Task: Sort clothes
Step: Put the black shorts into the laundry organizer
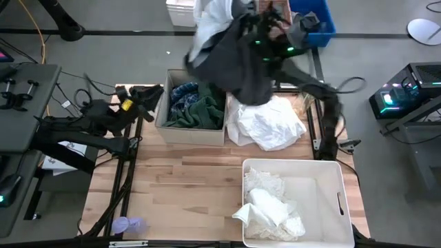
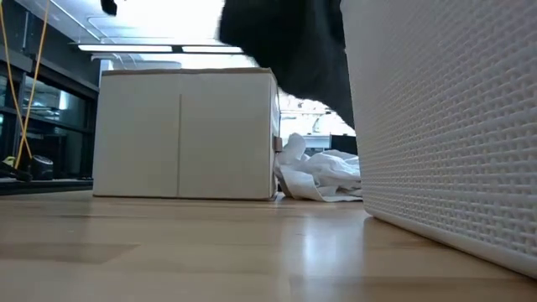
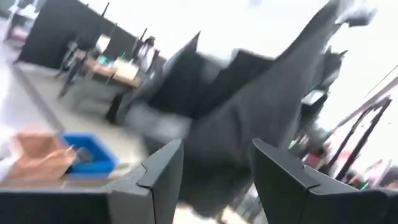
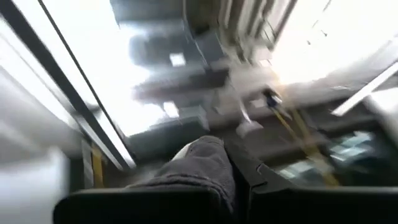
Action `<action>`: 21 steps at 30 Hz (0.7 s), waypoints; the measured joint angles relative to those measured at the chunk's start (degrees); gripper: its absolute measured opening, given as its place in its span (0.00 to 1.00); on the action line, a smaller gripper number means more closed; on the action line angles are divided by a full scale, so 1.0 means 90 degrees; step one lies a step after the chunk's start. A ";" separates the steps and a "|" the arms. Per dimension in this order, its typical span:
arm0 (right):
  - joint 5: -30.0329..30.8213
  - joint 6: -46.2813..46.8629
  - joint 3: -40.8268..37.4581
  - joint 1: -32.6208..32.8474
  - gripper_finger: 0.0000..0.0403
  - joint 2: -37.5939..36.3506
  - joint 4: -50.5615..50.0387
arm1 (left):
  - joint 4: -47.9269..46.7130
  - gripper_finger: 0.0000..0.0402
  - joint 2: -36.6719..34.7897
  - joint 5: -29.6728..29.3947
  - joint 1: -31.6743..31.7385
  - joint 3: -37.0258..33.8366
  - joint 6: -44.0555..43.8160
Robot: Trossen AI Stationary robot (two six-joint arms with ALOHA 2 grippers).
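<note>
Right gripper (image 4: 233,186) clamped on black-grey garment (image 1: 238,58), held high at 12 o'clock above beige box (image 1: 191,131) holding dark green garment (image 1: 200,114), likely for sorting. Left gripper (image 3: 214,180) parted, empty, moves at 9 o'clock.

The right arm reaches up from the table's right side toward its far edge, wrist raised high. The right gripper (image 4: 231,180) has its fingers (image 4: 261,186) pinched together on grey fabric. The left arm is raised at the table's left edge, folded back on itself. The left gripper (image 3: 214,168) points forward, its two dark fingers (image 3: 163,167) spread apart with nothing between them.
</note>
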 joint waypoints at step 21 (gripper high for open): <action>-0.1668 0.0133 0.0290 -0.0027 0.01 0.1892 -0.3808 | 0.2706 0.43 -0.0127 0.1155 -0.0002 0.0000 0.1629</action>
